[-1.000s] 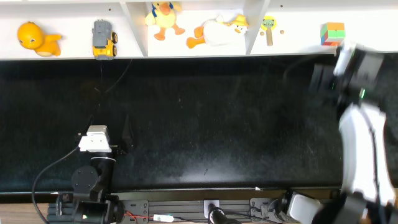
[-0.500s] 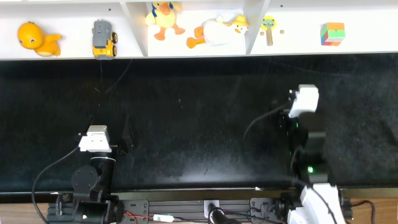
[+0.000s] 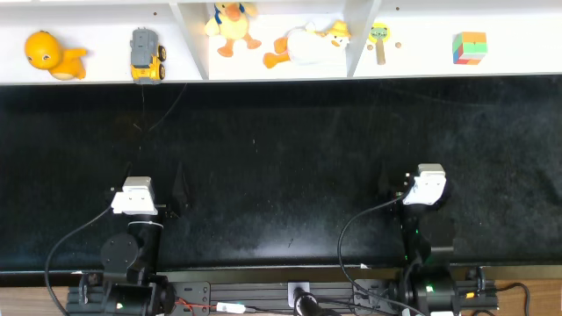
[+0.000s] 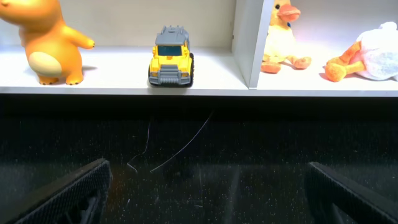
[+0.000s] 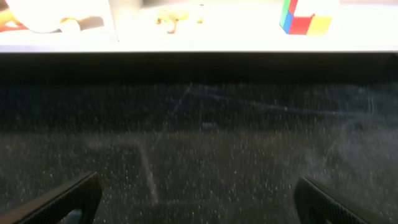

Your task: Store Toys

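The toys stand on a white shelf (image 3: 263,72) along the table's far edge: an orange dinosaur-like figure, a yellow truck (image 3: 147,55), a yellow plush duck (image 3: 232,26), a white plush duck (image 3: 307,44) lying down, a small green-headed toy (image 3: 379,39) and a multicoloured cube (image 3: 470,46). My left gripper (image 4: 208,199) is open and empty, low over the black mat and facing the truck (image 4: 170,56). My right gripper (image 5: 196,202) is open and empty too, facing the cube (image 5: 305,15) from well back. Both arms (image 3: 136,197) (image 3: 426,186) sit near the table's front.
White dividers (image 3: 193,39) (image 3: 358,39) split the shelf into compartments. The black mat (image 3: 281,149) stretches bare between the arms and the shelf. Cables trail from both wrists toward the bases at the front edge.
The right arm has drawn back from the shelf near the cube to the front of the table. The cube stays on the shelf. The left arm has not moved.
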